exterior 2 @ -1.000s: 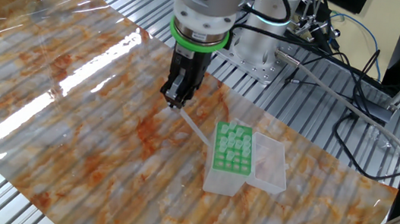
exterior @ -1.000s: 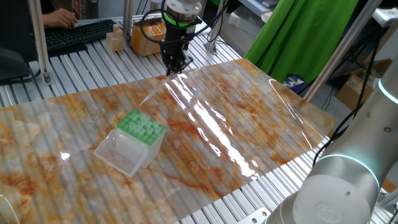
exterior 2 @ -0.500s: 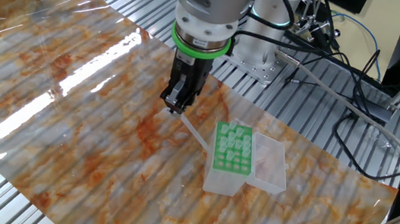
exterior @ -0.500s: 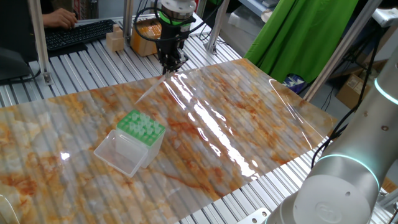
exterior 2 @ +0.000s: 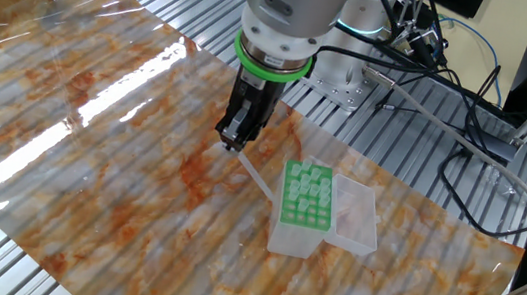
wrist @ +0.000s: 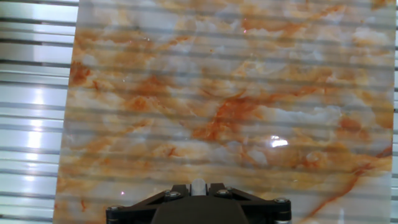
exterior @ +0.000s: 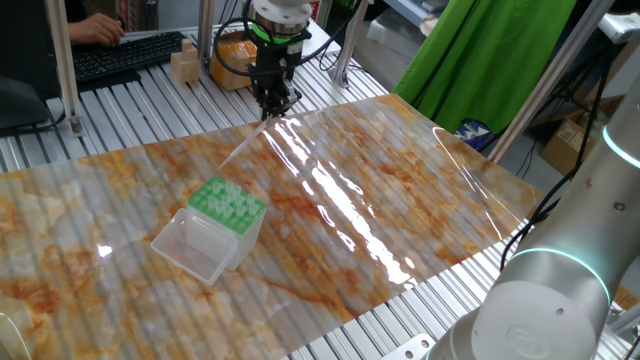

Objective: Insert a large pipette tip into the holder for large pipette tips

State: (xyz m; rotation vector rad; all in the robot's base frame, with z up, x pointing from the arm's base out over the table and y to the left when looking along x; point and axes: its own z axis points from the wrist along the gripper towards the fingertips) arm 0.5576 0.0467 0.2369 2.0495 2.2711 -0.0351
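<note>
One glossy orange-veined marble sheet (exterior: pixel 400 190) covers the ribbed metal table (exterior: pixel 130 95); the gripper (exterior 2: pixel 231 145) clenches the translucent tapered large pipette tip (exterior 2: pixel 258 176), slanting toward 8 o'clock.

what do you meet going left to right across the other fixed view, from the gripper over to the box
black two-finger gripper → thin translucent whitish pipette tip, slanting down from the jaws → green perforated rack on the small clear plastic box → its hinged clear lid, lying open

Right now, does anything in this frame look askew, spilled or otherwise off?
One thing: the large pipette tip hangs slanted from the gripper, not vertical, its point angled toward the holder. The holder itself sits upright on the marbled sheet with its lid open. Nothing looks spilled or damaged.
</note>
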